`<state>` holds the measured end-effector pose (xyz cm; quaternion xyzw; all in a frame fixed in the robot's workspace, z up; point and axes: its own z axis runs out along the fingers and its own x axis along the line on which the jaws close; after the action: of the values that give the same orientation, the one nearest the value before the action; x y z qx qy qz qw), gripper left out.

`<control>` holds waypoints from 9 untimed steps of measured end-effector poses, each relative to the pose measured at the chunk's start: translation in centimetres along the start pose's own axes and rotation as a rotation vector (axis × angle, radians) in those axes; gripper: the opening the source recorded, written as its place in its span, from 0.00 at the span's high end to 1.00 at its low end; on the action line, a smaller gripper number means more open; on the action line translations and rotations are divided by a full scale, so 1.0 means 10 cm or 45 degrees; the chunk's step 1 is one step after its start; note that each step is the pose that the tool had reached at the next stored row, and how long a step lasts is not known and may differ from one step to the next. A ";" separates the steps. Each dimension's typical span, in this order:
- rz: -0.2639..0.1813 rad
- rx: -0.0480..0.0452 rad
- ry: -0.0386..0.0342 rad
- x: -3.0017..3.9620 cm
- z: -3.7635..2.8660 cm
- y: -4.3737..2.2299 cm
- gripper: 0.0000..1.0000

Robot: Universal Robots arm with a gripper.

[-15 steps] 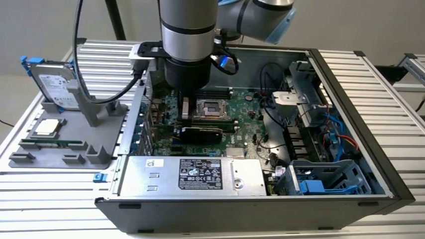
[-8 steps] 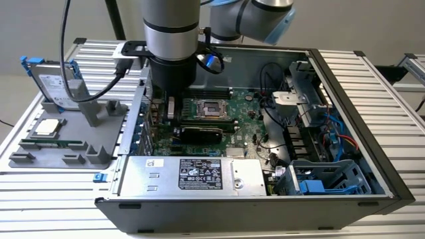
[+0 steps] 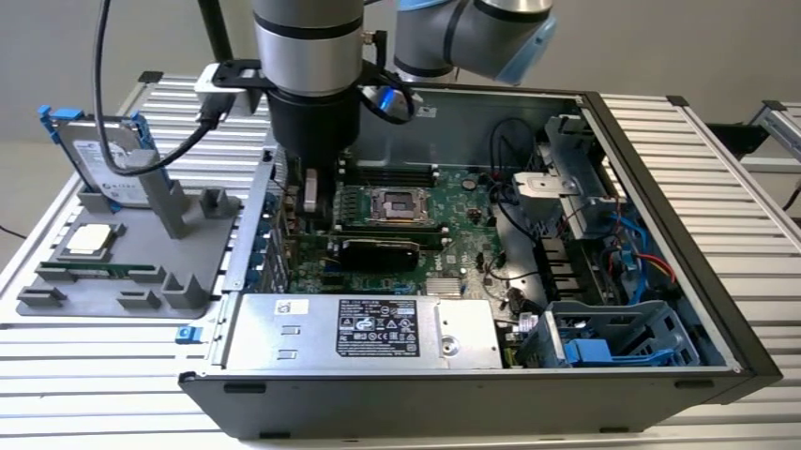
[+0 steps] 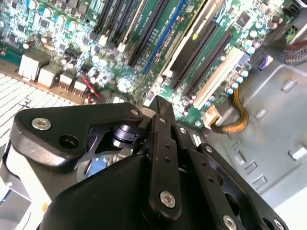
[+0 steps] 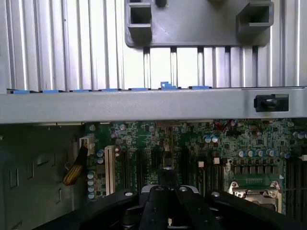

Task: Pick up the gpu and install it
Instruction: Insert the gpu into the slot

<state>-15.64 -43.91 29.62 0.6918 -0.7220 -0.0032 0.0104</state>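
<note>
- One tool, your gripper (image 3: 313, 199), hangs inside the computer case (image 3: 651, 187), fingers pinched together on nothing.
- You'll find the gpu (image 3: 375, 251) on the motherboard (image 3: 470, 253), just beside the gripper.

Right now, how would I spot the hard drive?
Find the big open computer case, then look to the exterior view's left of it, where a gray holder tray sits on the slatted table. The hard drive stands upright at the tray's far end; it is the silver slab with blue edges, unlike the square processor chip lying flat.
</note>
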 end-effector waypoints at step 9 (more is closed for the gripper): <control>0.000 0.002 -0.0002 0.008 -0.066 0.184 1.00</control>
<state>-17.47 -43.91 30.32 0.6918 -0.7220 -0.0025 0.0097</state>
